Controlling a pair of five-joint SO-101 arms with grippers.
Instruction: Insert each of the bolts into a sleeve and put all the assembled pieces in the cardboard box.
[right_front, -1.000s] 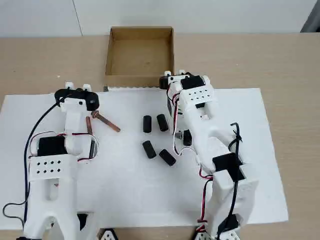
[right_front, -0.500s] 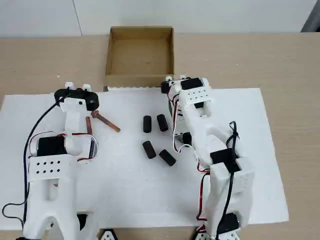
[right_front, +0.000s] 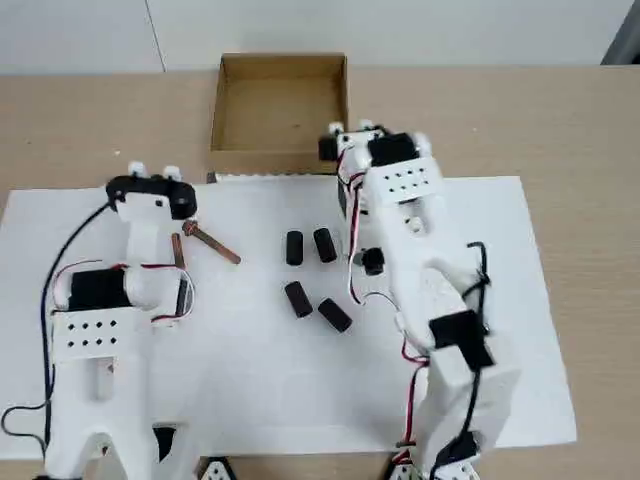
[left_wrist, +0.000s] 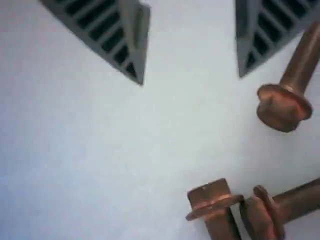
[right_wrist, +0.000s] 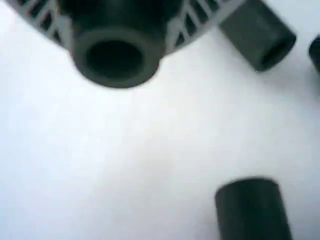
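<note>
Right gripper (right_wrist: 125, 25) is clamped on a sleeve (right_wrist: 116, 57) over the paper (right_front: 250, 400) a bit right of centre, bore end facing straight into the wrist cam. Four loose sleeves (right_front: 294, 248) lie flat mid-sheet, two with long axes pointing at the box (right_front: 283, 65) and two skewed. Left gripper (left_wrist: 191, 77) is spread wide with nothing in it, over the bolts (left_wrist: 287, 97) toward the paper's left edge, one lying diagonal with its head toward the far left corner. The paper's on a light wood table (right_front: 580, 120), box right at its far edge, pale wall (right_front: 400, 30) behind.
</note>
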